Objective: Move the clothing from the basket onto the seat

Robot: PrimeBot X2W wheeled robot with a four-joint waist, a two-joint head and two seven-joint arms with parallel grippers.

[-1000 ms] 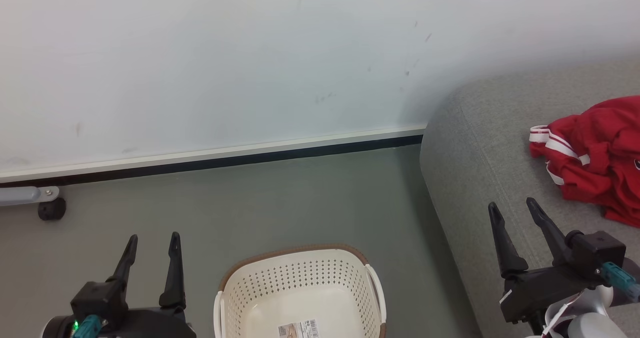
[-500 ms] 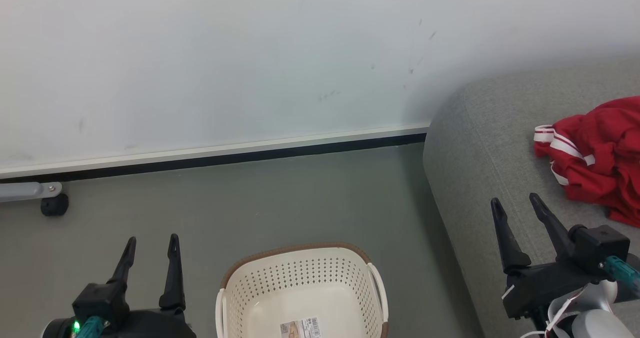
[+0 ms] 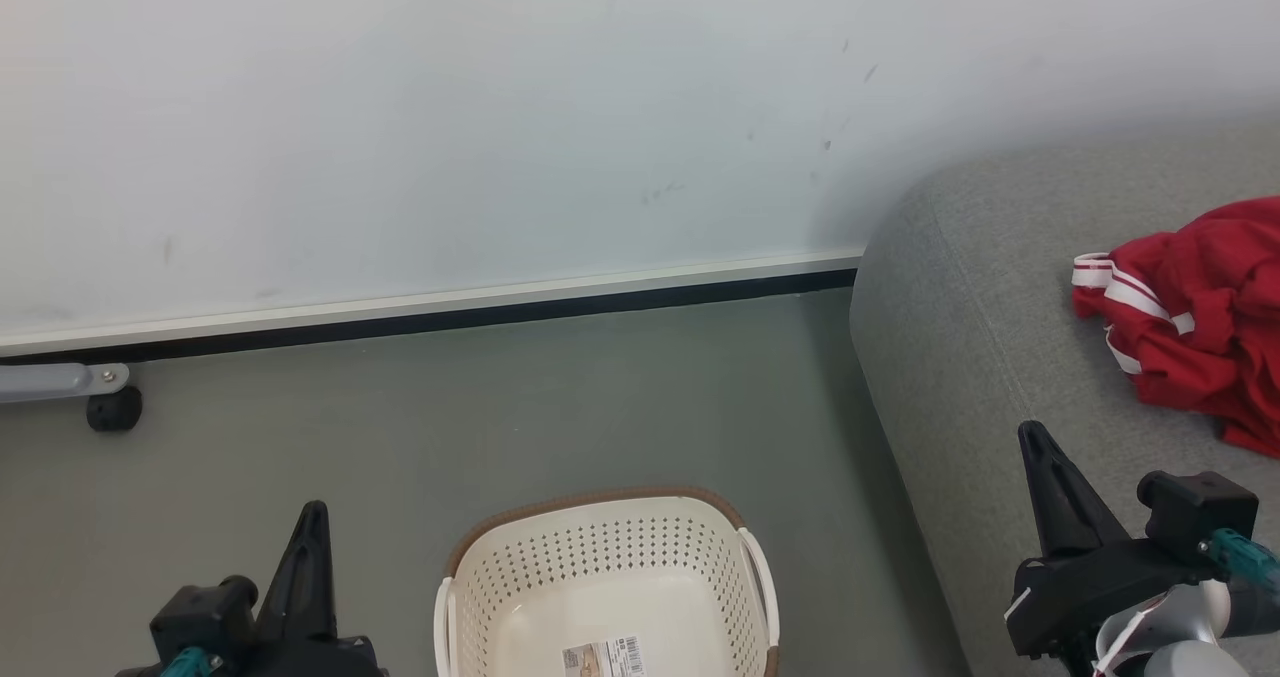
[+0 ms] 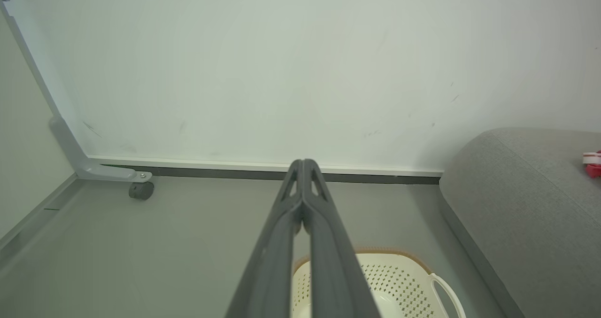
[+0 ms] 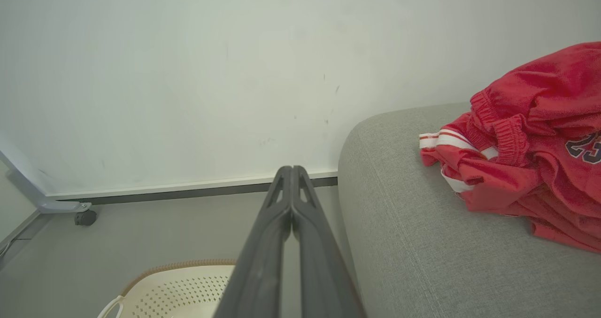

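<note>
The red clothing with white stripe trim lies crumpled on the grey seat at the right; its numerals show in the right wrist view. The cream perforated basket stands on the floor at bottom centre, with just a paper label on its bottom. My left gripper is shut with nothing in it, left of the basket. Over the seat's front part my right gripper is shut and holds nothing, short of the clothing. Both wrist views show the fingertips pressed together.
A white wall with a dark baseboard runs behind the grey floor. A grey frame leg with a black caster stands at the far left. The seat's rounded corner nearly meets the wall.
Both grippers have gone from open to shut and sit a little lower. The head camera has shifted slightly; the clothing and basket lie as before.
</note>
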